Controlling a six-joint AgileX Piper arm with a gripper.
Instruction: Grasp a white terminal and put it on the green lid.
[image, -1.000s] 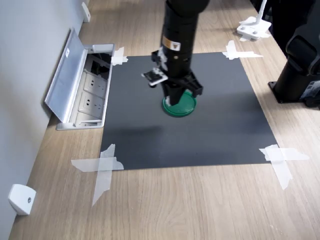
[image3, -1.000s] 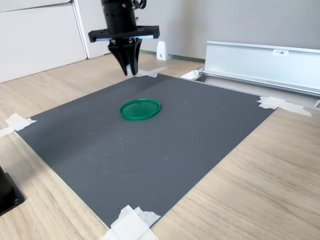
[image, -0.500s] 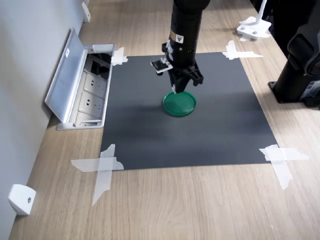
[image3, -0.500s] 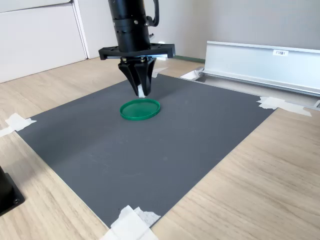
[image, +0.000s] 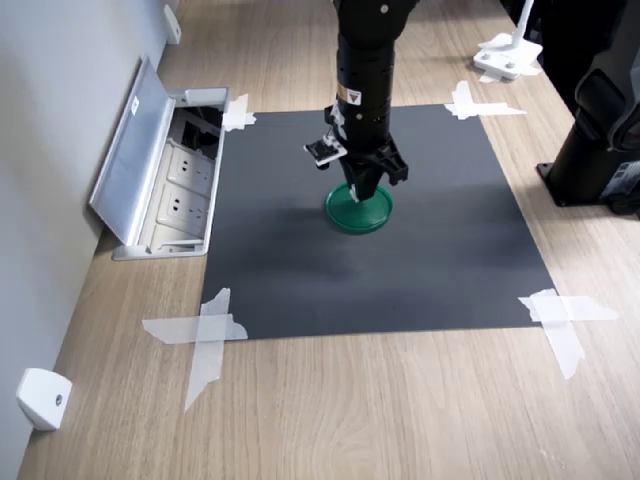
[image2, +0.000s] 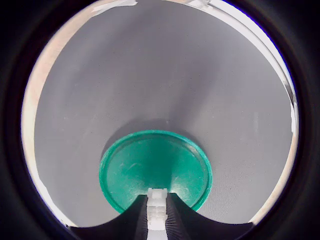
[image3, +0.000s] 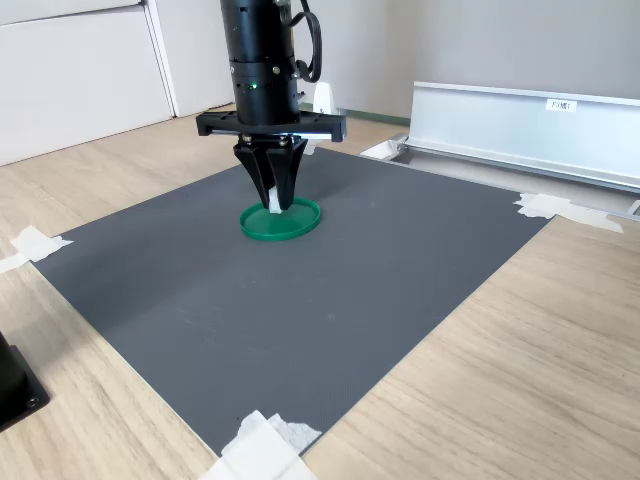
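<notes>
While the black gripper (image3: 273, 203) points straight down, its two fingers are closed on the tiny white blocky plastic terminal (image2: 157, 210), which is pinched between the tips. In the second exterior view the white piece (image3: 274, 201) shows in the narrow gap at the tips, directly over the flat round dark-green plastic lid with a raised rim (image3: 290, 224). I cannot tell if the terminal already touches the lid's floor. In the wrist view the lid (image2: 150, 165) sits in the lower middle, and the clamped terminal sits at about 6 o'clock of the disc, just inside the rim. In the first exterior view the gripper (image: 361, 196) covers the 12 o'clock part of the lid (image: 362, 217). The lid lies near the middle of a dark grey square mat (image: 430, 260), which is fixed with white tape strips (image: 205, 335) on a light wooden table (image: 380, 410). Seen from the lid in the first exterior view, an open silver socket box (image: 165, 175) is at 9 o'clock, beside the mat.
</notes>
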